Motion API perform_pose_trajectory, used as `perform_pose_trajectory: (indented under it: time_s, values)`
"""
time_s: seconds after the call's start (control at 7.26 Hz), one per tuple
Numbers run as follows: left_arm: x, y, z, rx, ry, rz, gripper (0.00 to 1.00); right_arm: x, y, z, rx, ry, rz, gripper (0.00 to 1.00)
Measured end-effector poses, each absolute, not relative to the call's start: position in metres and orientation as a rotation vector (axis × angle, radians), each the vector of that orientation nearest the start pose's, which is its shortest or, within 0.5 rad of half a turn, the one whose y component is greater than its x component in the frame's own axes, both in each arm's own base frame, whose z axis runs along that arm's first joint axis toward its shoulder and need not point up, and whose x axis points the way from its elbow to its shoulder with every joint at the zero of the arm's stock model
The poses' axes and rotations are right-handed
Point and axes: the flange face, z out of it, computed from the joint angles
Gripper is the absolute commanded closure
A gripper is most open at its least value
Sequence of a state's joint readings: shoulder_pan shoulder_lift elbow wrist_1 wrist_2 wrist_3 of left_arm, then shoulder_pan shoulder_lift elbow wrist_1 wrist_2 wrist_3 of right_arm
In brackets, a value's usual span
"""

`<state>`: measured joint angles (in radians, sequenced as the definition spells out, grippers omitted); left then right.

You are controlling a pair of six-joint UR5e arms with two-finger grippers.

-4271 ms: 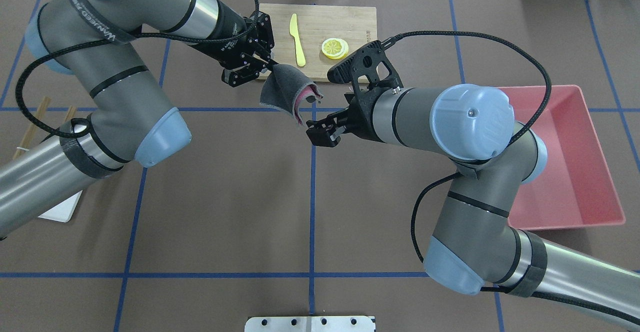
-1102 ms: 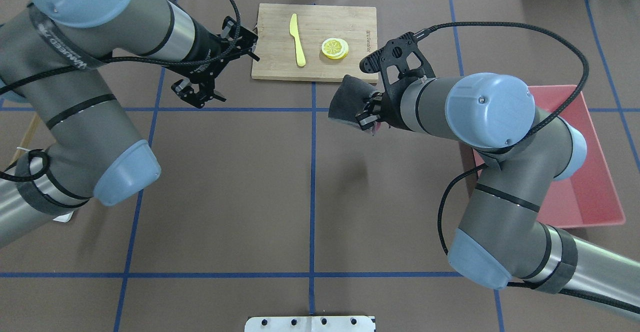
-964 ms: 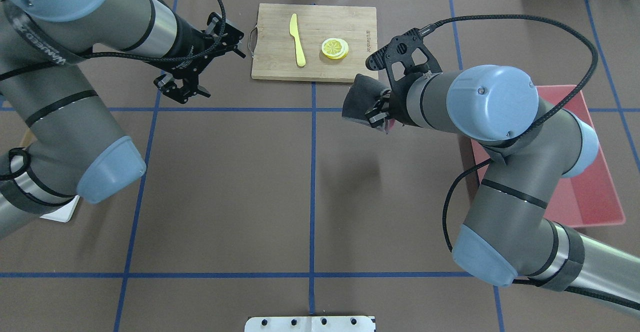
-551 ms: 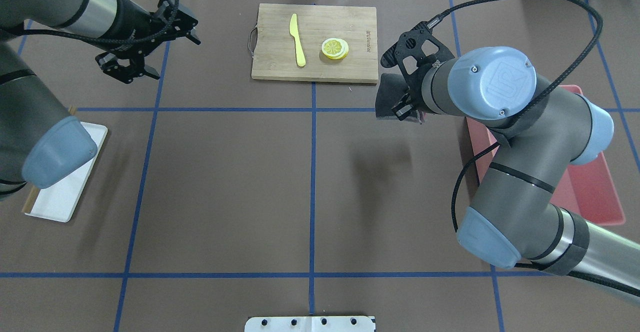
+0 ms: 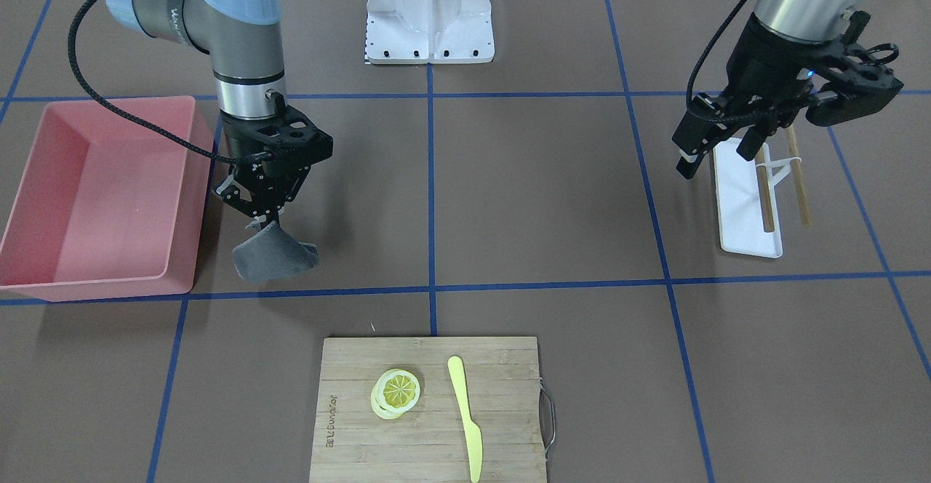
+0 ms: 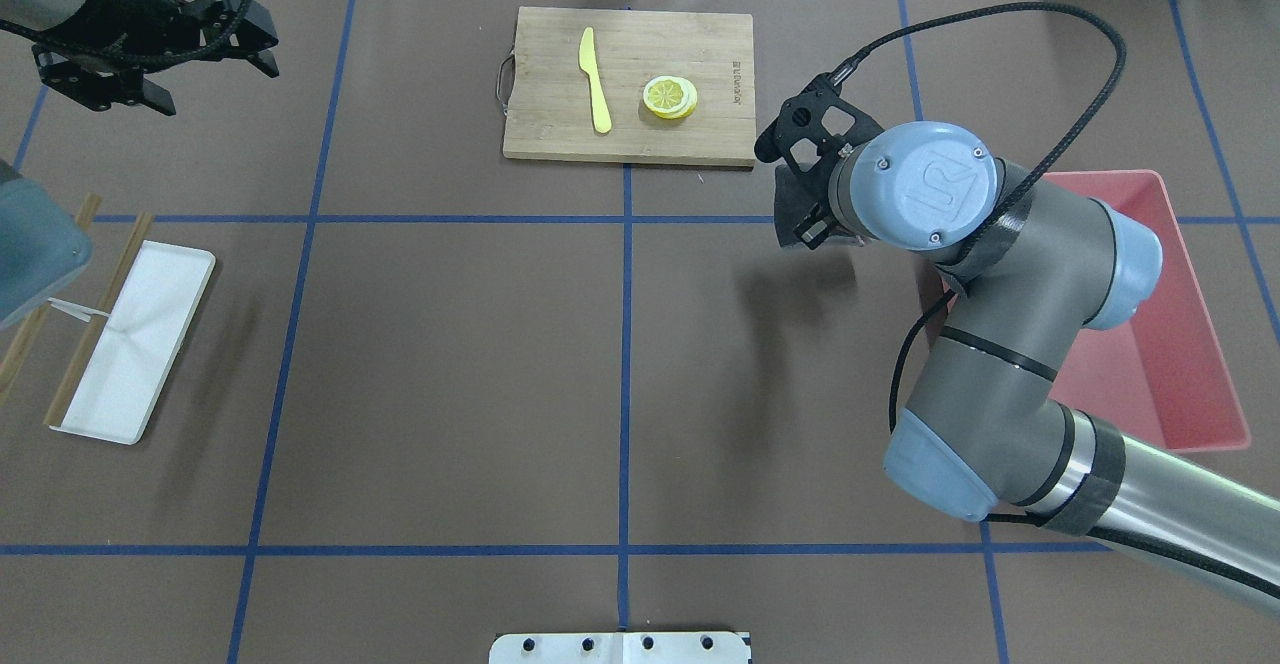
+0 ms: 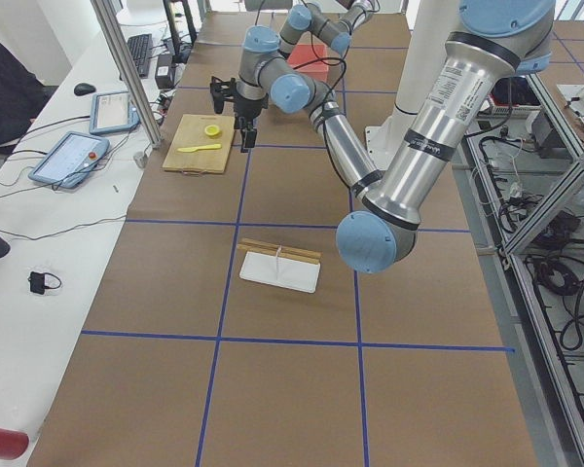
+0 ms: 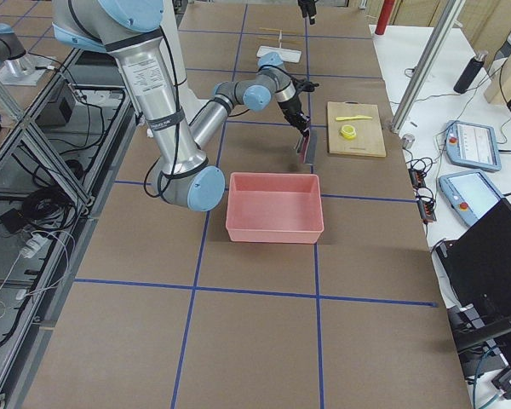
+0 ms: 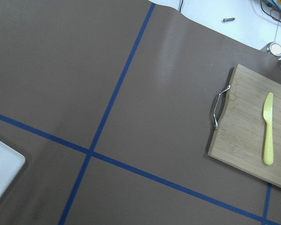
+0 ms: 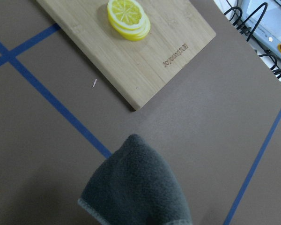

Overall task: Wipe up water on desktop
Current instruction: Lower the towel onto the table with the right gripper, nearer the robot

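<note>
The desktop [image 6: 450, 364] is a brown tabletop with blue tape lines; I see no water on it. My right gripper [image 5: 263, 214] is shut on a grey cloth [image 5: 273, 259] that hangs below it, just beside the pink bin. The cloth also shows in the right wrist view [image 10: 136, 192], and as a dark edge under the wrist in the overhead view [image 6: 790, 206]. My left gripper [image 5: 716, 157] is open and empty, high over the bare table; in the overhead view it is at the far left [image 6: 110, 94].
A pink bin [image 6: 1170, 344] stands on the right. A bamboo cutting board [image 6: 700, 134] at the back holds lemon slices [image 6: 669, 96] and a yellow knife [image 6: 595, 79]. A white tray [image 6: 135, 339] with chopsticks [image 6: 95, 314] lies at the left edge.
The cloth has passed from my left gripper to my right one. The right gripper has carried it right, towards the pink bin. The left arm has drawn back to the far left, open.
</note>
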<state>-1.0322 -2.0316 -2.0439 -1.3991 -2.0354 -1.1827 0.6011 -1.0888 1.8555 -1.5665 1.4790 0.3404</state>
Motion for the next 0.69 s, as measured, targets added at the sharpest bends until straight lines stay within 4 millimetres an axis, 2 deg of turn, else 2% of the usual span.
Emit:
perform_pose_trajectory:
  time_s: [0.69]
  values:
    - [0.194, -0.531, 0.241, 0.184, 0.817, -0.382, 0.02, -0.515, -0.399, 0.302, 0.568, -0.422, -0.712, 1.00]
